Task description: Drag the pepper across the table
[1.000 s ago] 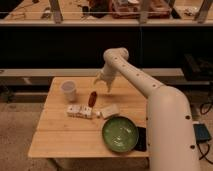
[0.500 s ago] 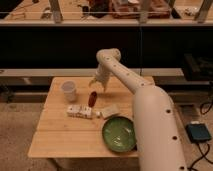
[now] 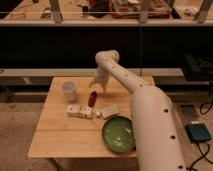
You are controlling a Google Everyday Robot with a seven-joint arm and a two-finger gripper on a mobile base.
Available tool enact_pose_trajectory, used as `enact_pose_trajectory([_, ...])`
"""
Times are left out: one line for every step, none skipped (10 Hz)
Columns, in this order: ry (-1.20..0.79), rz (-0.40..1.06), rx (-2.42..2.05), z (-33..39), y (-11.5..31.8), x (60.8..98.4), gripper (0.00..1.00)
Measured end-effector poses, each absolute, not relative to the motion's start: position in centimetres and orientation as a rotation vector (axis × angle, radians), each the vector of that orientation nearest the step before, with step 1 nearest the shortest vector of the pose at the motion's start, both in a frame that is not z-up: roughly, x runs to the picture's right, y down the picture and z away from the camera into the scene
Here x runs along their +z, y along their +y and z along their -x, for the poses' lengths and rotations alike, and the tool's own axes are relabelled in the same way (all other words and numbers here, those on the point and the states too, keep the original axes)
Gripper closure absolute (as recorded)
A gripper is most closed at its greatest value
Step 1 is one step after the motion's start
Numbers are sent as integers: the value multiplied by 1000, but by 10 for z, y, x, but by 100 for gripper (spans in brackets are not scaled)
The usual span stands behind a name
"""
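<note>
The pepper [image 3: 92, 98] is a small dark red-brown oval lying near the middle of the light wooden table [image 3: 55, 132]. My gripper [image 3: 97, 85] hangs at the end of the white arm, just above and behind the pepper, close to its far end. The white cup [image 3: 68, 91] stands to the left of the pepper.
White rectangular blocks [image 3: 80, 111] lie in a row in front of the pepper, with another block [image 3: 110, 111] to their right. A green bowl [image 3: 119, 133] sits at the front right. My arm crosses the table's right side. A dark device [image 3: 199, 132] lies on the floor.
The gripper has moved left and down over the last second, ending just behind the pepper. The pepper, cup, blocks and bowl have not moved.
</note>
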State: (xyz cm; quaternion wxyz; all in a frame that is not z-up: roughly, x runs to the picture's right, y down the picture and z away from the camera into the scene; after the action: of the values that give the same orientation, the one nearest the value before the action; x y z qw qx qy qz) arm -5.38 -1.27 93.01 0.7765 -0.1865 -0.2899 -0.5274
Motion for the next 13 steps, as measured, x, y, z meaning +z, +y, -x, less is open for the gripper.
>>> enact_pose_trajectory([-623,416,-1195,69,-17,920,35])
enact_pose_trajectory([-616,434,-1230,77,-19,916,35])
enact_pose_trajectory([-611,449,-1262,85,-18,915,35])
enact_pose_trajectory([-608,460,-1282,89,-18,914,35])
enact_pose_trajectory([-608,476,-1299,92,-14,916,35])
enact_pose_trajectory([-608,484,-1310,92,-11,918,35])
enact_pose_trajectory([-610,492,-1323,94,-6,919,35])
enact_pose_trajectory([-613,499,-1341,93,3,917,35])
enact_pose_trajectory([-617,499,-1348,91,10,916,35])
enact_pose_trajectory([-617,503,-1346,88,17,917,35])
enact_pose_trajectory([-619,507,-1346,88,23,917,35])
enact_pose_trajectory([-618,511,-1347,89,28,920,35])
enact_pose_trajectory([-615,515,-1348,92,32,922,35])
